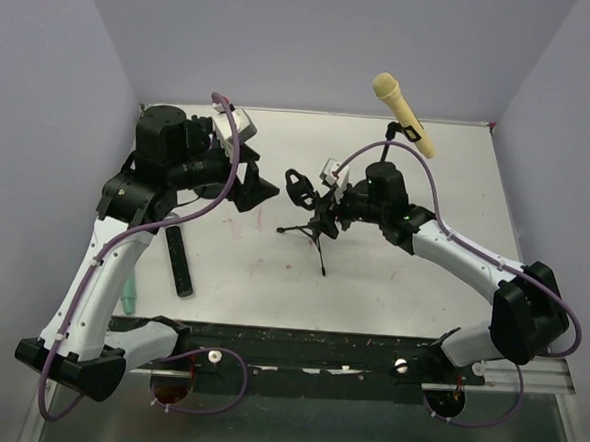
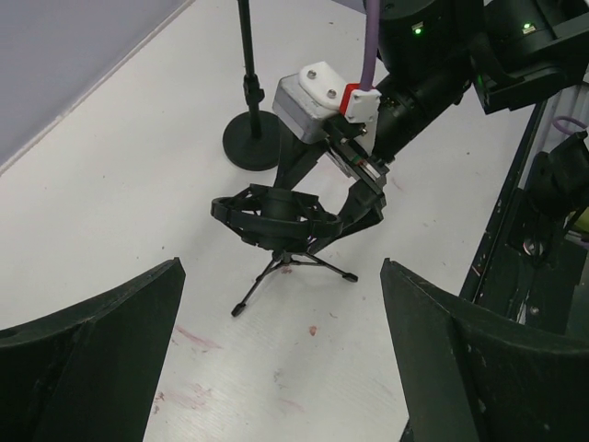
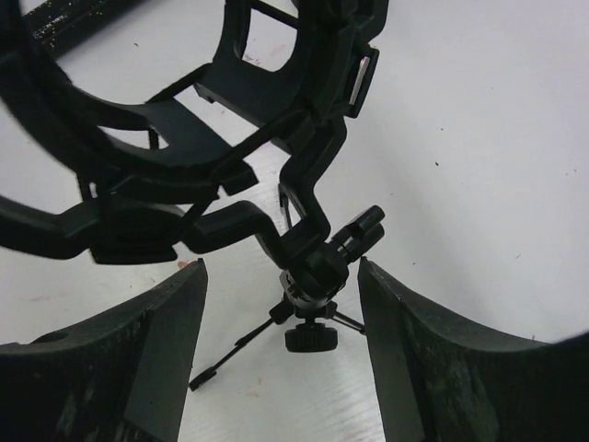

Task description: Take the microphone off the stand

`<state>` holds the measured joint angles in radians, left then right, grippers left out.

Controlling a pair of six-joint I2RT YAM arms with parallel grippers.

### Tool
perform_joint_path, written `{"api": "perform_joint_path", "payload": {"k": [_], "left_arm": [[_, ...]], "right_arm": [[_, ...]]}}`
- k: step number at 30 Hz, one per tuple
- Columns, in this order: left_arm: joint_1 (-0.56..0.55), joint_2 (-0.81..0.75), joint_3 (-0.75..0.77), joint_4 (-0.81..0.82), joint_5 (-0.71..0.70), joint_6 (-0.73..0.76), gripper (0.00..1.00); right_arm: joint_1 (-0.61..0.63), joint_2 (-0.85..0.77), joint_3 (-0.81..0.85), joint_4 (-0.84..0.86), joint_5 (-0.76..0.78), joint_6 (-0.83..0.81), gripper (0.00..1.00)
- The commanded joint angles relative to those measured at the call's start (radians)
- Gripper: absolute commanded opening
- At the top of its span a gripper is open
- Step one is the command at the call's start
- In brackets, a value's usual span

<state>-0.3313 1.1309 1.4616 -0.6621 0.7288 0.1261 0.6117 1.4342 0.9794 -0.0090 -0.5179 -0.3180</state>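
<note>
black bar [image 1: 178, 262] on table [image 1: 458, 171] | teal item [image 1: 130, 291] at left edge

Bright, even overhead light; faint soft shadows; wrist views sharp mid-frame, near foreground dark, soft.

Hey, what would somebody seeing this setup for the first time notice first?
The yellow microphone stands out most, clipped at a tilt on a stand at the far side of the white table. In the middle, an empty black shock mount sits on a small tripod, with the right end effector open either side of its stem and the left end effector open, facing it.
</note>
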Motion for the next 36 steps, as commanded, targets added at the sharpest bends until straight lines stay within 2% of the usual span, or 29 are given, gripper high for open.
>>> {"api": "perform_joint_path", "payload": {"k": [1, 4, 7, 14, 15, 16, 24, 33, 34, 36], "left_arm": [[-0.003, -0.054, -0.026, -0.002, -0.023, 0.053, 0.95], [-0.003, -0.063, -0.033, -0.011, -0.034, 0.072, 0.95], [-0.002, -0.069, -0.026, -0.004, -0.031, 0.052, 0.95], [0.015, -0.076, -0.018, 0.012, -0.012, 0.017, 0.95], [0.023, -0.079, -0.020, 0.016, -0.009, 0.006, 0.95], [0.032, -0.085, -0.017, 0.019, -0.003, -0.002, 0.95], [0.184, -0.131, -0.066, 0.081, 0.041, -0.114, 0.95], [0.255, -0.192, -0.066, 0.024, 0.052, -0.066, 0.94], [0.264, -0.197, -0.064, 0.022, 0.050, -0.068, 0.94], [0.282, -0.204, -0.069, 0.022, 0.050, -0.075, 0.94]], "right_arm": [[-0.006, 0.049, 0.044, 0.084, -0.024, 0.006, 0.73], [-0.007, 0.058, 0.038, 0.099, -0.002, 0.008, 0.68], [-0.020, 0.058, 0.033, 0.113, 0.002, 0.013, 0.57], [-0.027, 0.135, 0.050, 0.219, 0.016, 0.083, 0.08], [-0.027, 0.152, 0.070, 0.239, 0.016, 0.109, 0.03], [-0.026, 0.179, 0.090, 0.259, 0.015, 0.131, 0.01], [-0.015, 0.445, 0.362, 0.440, 0.130, 0.306, 0.01], [0.026, 0.732, 0.680, 0.489, 0.278, 0.293, 0.01], [0.026, 0.752, 0.697, 0.485, 0.294, 0.293, 0.03], [0.026, 0.769, 0.717, 0.469, 0.302, 0.287, 0.20]]}}
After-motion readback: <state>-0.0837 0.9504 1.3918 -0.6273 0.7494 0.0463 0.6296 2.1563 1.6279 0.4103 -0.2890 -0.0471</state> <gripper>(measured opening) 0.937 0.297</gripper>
